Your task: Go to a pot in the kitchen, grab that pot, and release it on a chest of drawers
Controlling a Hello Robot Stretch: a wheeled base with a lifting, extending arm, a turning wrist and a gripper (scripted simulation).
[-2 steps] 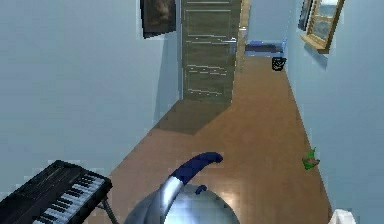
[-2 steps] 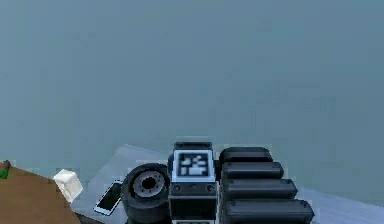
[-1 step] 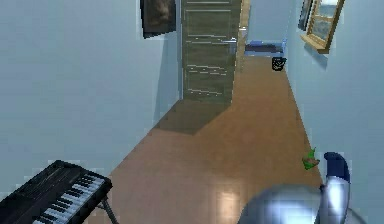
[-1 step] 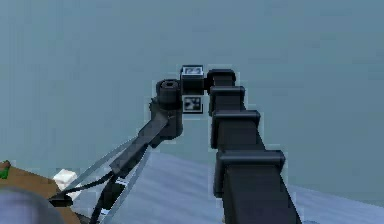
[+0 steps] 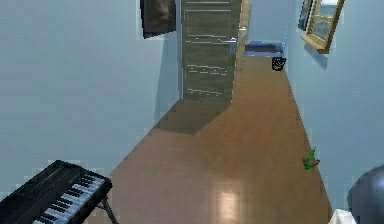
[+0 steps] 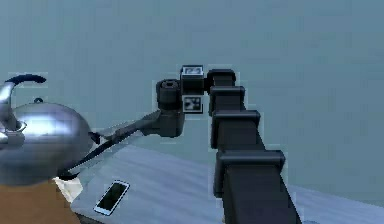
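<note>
Gripper [image 6: 88, 148] fingers point toward the silvery pot [image 6: 35, 140] at the arm side view's left (we cannot tell their state, nor any hold); a weak hold could drop it onto the floor.

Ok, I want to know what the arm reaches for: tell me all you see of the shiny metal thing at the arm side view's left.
The metal vessel is rounded, silvery and mirror-bright, cut by the picture's left edge. A dark curved handle arches over its top. It looks upright, beyond the left edge of a grey-blue top where a phone lies. The gripper reaches toward its lower right side; whether it touches or holds it cannot be told.
</note>
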